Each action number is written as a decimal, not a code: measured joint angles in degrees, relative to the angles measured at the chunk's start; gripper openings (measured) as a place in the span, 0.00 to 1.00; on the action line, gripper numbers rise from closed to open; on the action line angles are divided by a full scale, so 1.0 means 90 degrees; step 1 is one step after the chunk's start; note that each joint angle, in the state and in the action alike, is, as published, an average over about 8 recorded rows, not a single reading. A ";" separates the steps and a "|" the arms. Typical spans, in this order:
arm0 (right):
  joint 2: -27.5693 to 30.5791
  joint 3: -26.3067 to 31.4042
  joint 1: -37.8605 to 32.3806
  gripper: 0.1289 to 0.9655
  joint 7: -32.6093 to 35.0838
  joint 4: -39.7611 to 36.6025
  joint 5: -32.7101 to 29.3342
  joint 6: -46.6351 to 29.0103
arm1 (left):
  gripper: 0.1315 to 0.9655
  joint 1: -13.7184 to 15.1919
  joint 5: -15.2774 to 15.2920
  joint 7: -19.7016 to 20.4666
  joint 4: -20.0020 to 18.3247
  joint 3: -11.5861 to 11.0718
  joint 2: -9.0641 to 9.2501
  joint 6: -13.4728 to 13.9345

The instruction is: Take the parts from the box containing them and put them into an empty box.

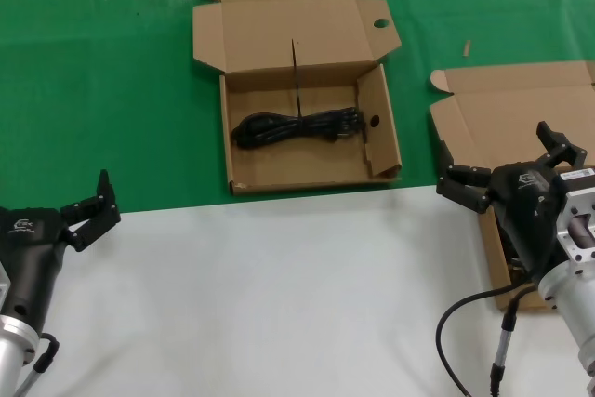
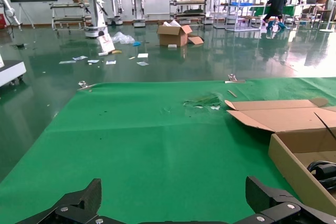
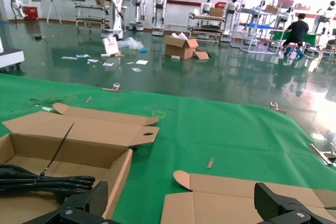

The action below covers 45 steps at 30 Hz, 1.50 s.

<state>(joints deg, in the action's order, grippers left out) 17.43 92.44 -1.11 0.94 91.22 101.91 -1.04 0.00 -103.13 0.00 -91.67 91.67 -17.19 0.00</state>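
We take the box with the round hole in its lid flap (image 1: 307,99) as our landmark: it lies open on the green cloth (image 1: 93,90), and one black cable bundle (image 1: 296,127) rests across its floor, a thin tie sticking up from it. To its right sits the second box (image 1: 521,113), plain-lidded; the right gripper (image 1: 511,169) hovers over it with fingers spread wide and hides most of the inside, so we cannot make out what it contains. The frame's edge cuts that box off too. Well to the landmark's left and nearer the robot, the left gripper (image 1: 93,206) hangs over the white surface (image 1: 279,295), fingers also spread apart, holding nothing
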 joint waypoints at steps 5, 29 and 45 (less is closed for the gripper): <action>0.0000 0.0000 0.0000 1.00 0.0000 0.0000 0.0000 0.0000 | 1.00 0.0000 0.0000 0.0000 0.0000 0.0000 0.0000 0.0000; 0.0000 0.0000 0.0000 1.00 0.0000 0.0000 0.0000 0.0000 | 1.00 0.0000 0.0000 0.0000 0.0000 0.0000 0.0000 0.0000; 0.0000 0.0000 0.0000 1.00 0.0000 0.0000 0.0000 0.0000 | 1.00 0.0000 0.0000 0.0000 0.0000 0.0000 0.0000 0.0000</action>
<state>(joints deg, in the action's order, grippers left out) 17.43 92.44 -1.11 0.94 91.22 101.91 -1.04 0.00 -103.13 0.00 -91.67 91.67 -17.19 0.00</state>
